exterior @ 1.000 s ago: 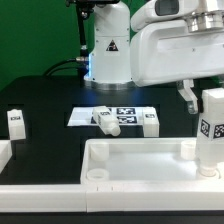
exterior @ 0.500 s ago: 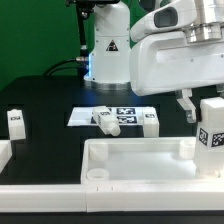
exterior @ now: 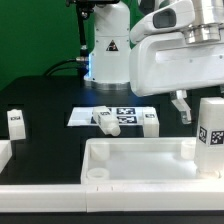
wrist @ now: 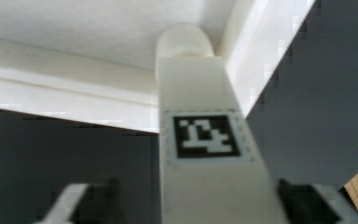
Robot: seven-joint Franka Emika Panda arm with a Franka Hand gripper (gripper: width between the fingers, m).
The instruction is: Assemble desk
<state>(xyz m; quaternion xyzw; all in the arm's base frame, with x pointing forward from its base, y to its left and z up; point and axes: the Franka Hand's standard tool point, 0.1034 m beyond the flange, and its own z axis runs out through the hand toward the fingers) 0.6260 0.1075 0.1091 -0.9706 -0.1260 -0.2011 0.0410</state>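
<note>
Wrist view: gripper (wrist: 190, 205) fingers (wrist: 82, 202) spread, mostly cut off at frame edge. Tagged leg (wrist: 202, 90) stands between them, dark gap beside one finger; its far end meets the tabletop (wrist: 60, 70), joint hidden.

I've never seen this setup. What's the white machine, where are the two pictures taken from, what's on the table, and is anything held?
The white machine is a robot arm with a two-finger gripper. One picture comes from a camera standing off the arm, the other from a camera on its wrist, looking along the fingers. On the table lies a white tabletop. One leg stands upright at its corner on the exterior view's right. Two legs lie at the marker board, and a fourth leg stands at the exterior view's left. In the wrist view the fingers sit either side of the upright leg with a gap, so the gripper looks open and holds nothing.
</note>
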